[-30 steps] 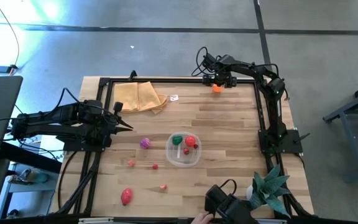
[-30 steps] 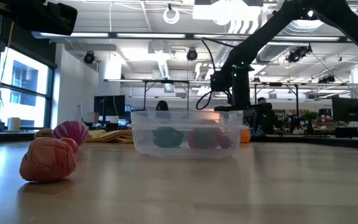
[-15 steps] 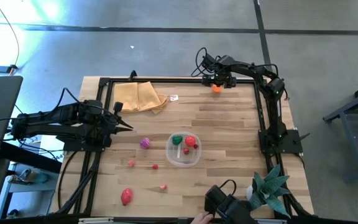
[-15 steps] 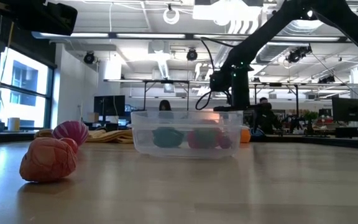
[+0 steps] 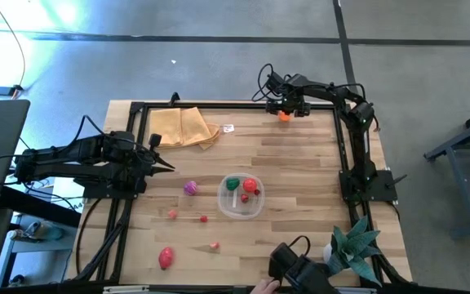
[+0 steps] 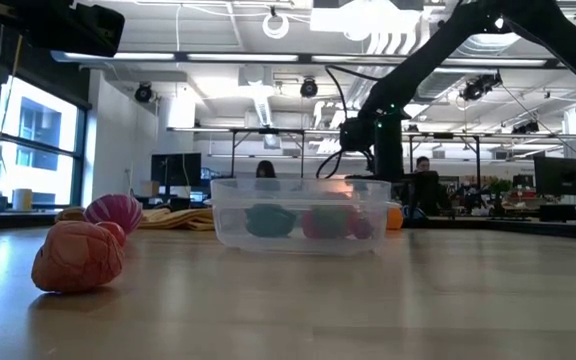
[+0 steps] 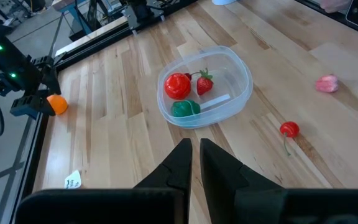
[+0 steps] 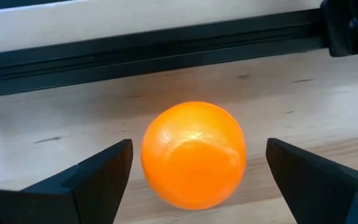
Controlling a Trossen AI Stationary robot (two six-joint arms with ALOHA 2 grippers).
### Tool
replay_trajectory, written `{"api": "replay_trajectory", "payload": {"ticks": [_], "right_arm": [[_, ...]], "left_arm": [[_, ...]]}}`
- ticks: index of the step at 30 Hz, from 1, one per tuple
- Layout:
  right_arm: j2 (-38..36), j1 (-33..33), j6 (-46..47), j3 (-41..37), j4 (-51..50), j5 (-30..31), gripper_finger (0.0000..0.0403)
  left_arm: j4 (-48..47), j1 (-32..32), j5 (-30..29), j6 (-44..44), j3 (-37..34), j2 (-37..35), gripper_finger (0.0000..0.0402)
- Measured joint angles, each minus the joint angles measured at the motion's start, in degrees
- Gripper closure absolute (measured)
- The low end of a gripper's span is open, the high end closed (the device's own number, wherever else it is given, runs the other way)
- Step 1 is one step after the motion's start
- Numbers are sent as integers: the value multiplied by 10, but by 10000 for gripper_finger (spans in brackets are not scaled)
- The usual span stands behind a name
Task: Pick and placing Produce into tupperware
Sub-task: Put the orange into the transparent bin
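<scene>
Right gripper (image 8: 194, 171) at top centre, fingers apart, straddling orange fruit (image 8: 193, 154), readying grasp for tupperware (image 5: 241, 197); left gripper (image 7: 194, 163) idling, fingers together.

The tub (image 5: 241, 197) sits near the worktop's (image 5: 300, 163) middle, four pieces of produce inside it. A round fruit (image 5: 190, 188) lies just beside the tub on its left-arm side, and four smaller pieces spread toward the near edge. A ball-shaped fruit (image 5: 285, 116) rests by the far edge, between the right gripper's (image 5: 286, 111) spread fingers. A folded cloth (image 5: 183, 126) lies at the far left corner, a potted plant (image 5: 353, 245) at the near right corner.
</scene>
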Motion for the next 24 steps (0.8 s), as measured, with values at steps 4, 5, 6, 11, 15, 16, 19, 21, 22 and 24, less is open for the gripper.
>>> {"api": "replay_trajectory", "payload": {"ticks": [4,5,6,11,15,16,19,21,22,24], "right_arm": [[0,1,2,0,0,0,43],[0,1,2,0,0,0,43],[0,1,2,0,-1,0,43],[0,1,2,0,-6,0,43],[0,1,2,0,-6,0,43],[0,1,2,0,-6,0,44],[0,1,2,0,-6,0,47],[0,1,4,0,-6,0,54],[0,1,5,0,-6,0,59],[0,1,7,0,-6,-1,70]], "left_arm": [[0,0,0,0,0,0,378],[0,0,0,0,0,0,378],[0,0,0,0,0,0,378],[0,0,0,0,0,0,378],[0,0,0,0,0,0,378],[0,0,0,0,0,0,378],[0,0,0,0,0,0,378],[0,0,0,0,0,0,378],[0,0,0,0,0,0,378],[0,0,0,0,0,0,378]]}}
